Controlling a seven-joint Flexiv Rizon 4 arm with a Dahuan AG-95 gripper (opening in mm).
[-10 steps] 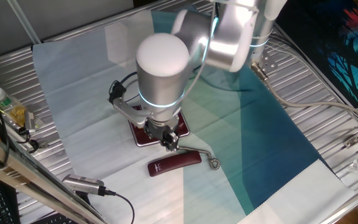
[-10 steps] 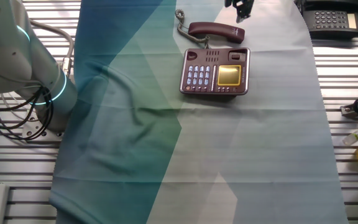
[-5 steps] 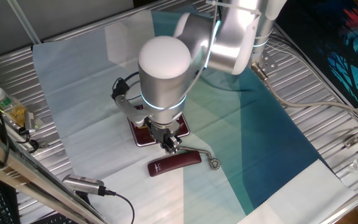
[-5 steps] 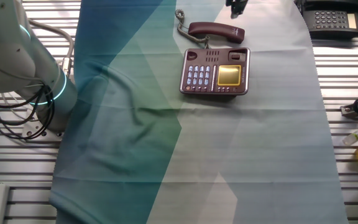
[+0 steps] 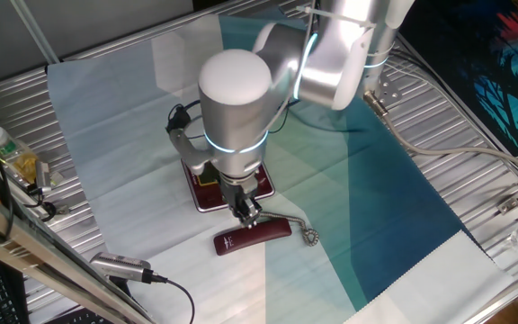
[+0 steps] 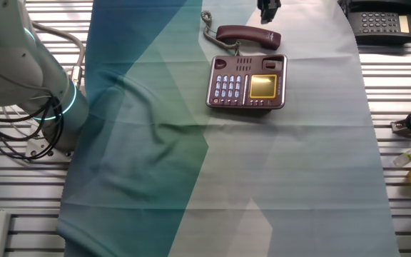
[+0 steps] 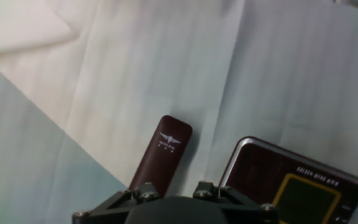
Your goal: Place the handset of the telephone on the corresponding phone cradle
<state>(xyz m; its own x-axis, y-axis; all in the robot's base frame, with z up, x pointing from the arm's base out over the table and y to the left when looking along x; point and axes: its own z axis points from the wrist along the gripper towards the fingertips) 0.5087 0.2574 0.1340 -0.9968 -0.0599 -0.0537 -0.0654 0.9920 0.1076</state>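
The dark-red handset [image 5: 252, 235] lies on the cloth beside the telephone [image 5: 207, 193], off its base, with its silvery coiled cord [image 5: 308, 232] at one end. In the other fixed view the handset [image 6: 248, 36] lies just beyond the telephone [image 6: 247, 82], parallel to the empty phone cradle [image 6: 247, 64]. My gripper [image 5: 248, 212] hovers just above the handset, apart from it; it also shows at the top edge [image 6: 268, 8]. The hand view shows the handset [image 7: 164, 158] and the telephone [image 7: 291, 180] below, and my gripper's fingers at the bottom edge.
A grey cylindrical device [image 5: 120, 266] with a black cable lies near the front left. Small bottles [image 5: 16, 157] stand at the left edge and a black phone [image 6: 380, 21] at the near left corner. The arm's base [image 6: 20, 78] stands beside the blue-and-white cloth [image 6: 227, 164].
My gripper has turned and shifted slightly over the handset. The handset and telephone have not moved.
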